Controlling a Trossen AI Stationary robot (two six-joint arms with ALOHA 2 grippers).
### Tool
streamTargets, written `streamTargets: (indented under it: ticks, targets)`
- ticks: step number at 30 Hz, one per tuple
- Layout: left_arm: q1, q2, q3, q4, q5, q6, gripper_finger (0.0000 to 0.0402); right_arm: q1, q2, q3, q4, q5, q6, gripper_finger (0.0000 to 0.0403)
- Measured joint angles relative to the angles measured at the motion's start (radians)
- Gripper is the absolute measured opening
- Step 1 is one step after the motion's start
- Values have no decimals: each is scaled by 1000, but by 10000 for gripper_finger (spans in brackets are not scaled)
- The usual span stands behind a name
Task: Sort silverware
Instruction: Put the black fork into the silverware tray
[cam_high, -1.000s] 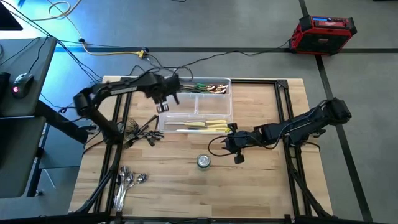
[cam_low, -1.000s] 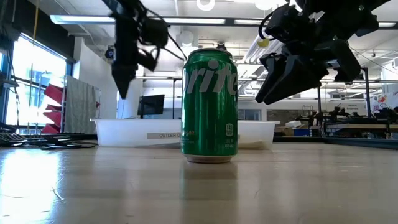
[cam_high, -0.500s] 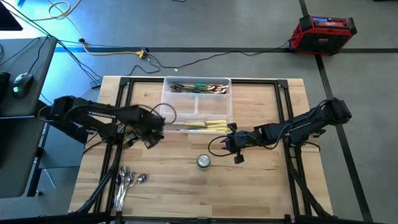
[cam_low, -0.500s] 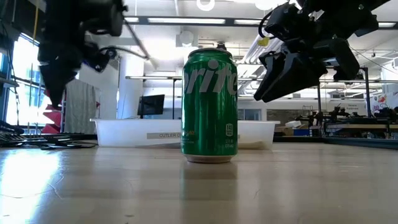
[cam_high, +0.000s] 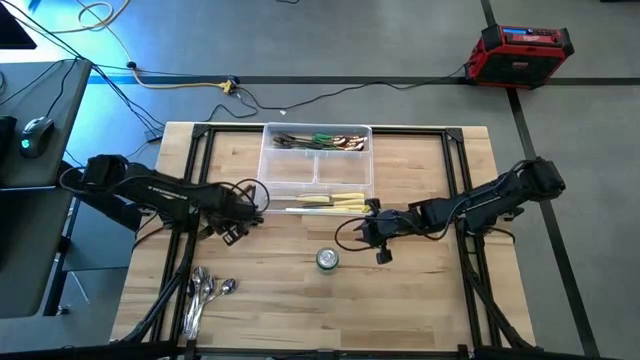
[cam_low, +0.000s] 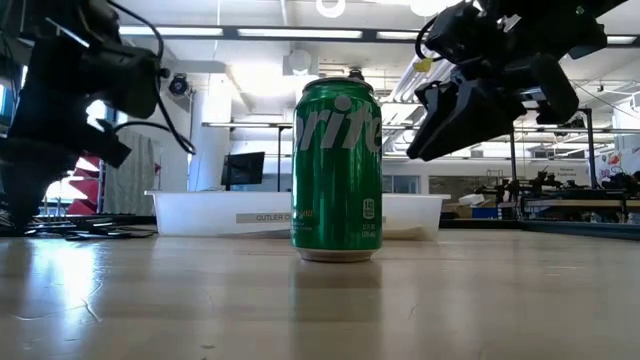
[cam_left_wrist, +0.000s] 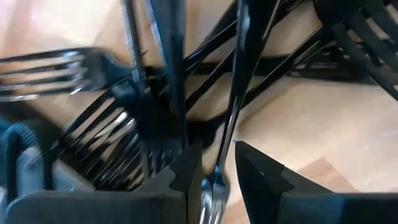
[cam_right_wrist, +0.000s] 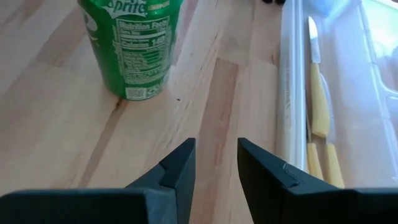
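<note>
A heap of dark forks (cam_left_wrist: 93, 118) lies on the table's left half. My left gripper (cam_left_wrist: 217, 149) points down over it, open, one finger on each side of a slim dark handle (cam_left_wrist: 234, 106); I cannot tell whether either finger touches it. My left gripper (cam_high: 236, 216) hides most of the heap from above. Shiny spoons (cam_high: 208, 290) lie near the front left. Cream-handled knives (cam_high: 335, 202) and green-handled pieces (cam_high: 325, 141) lie in the clear tray (cam_high: 300, 172). My right gripper (cam_high: 378, 240) hangs open above the wood, beside the tray's near right corner.
A green soda can (cam_high: 327, 259) stands upright near the table's middle, just to the near left of my right gripper (cam_right_wrist: 216, 152). The tray's long wall (cam_right_wrist: 287, 93) runs close beside that gripper. Bare wood lies along the table's near and right sides.
My left gripper has swung from above the tray's far left part toward the table's near left, come down onto the fork heap, and rolled about its own axis on the way. My right gripper has kept still.
</note>
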Motion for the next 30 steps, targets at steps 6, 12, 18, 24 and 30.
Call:
streamTargets:
  ticks: [6, 12, 18, 24, 30]
  targets:
    - [0, -3, -44, 67, 11, 13, 75, 0, 0, 0, 0, -6, 11, 103]
    - [0, -2, -40, 67, 18, -3, 16, 0, 0, 0, 0, -6, 10, 103]
    - [0, 2, 50, 88, 73, -11, 2, 0, 0, 0, 1, -6, 9, 103]
    - [0, 2, 261, -69, 138, -10, 1, 0, 0, 0, 3, -6, 8, 103]
    - [44, 10, 510, -270, -42, 139, 0, 0, 0, 0, 8, -5, -6, 103]
